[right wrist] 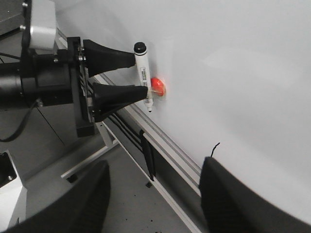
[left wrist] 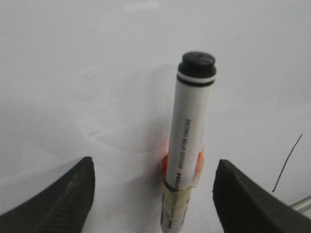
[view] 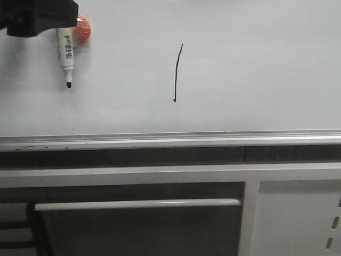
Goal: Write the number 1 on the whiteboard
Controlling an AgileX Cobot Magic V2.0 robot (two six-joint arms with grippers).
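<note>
At the far left the left gripper (right wrist: 140, 72) reaches toward the whiteboard (view: 256, 64), jaws spread wide either side of a white marker pen (view: 65, 53) stuck tip-down on an orange holder (view: 81, 30). The number 1 (view: 177, 73) sits mid-board, to the right. The right gripper (right wrist: 154, 196) hangs back, parted wide, empty.

Front view faces the whiteboard (view: 256, 69) squarely; wrist views look closer, obliquely; all share the marker pen (view: 65, 53).
</note>
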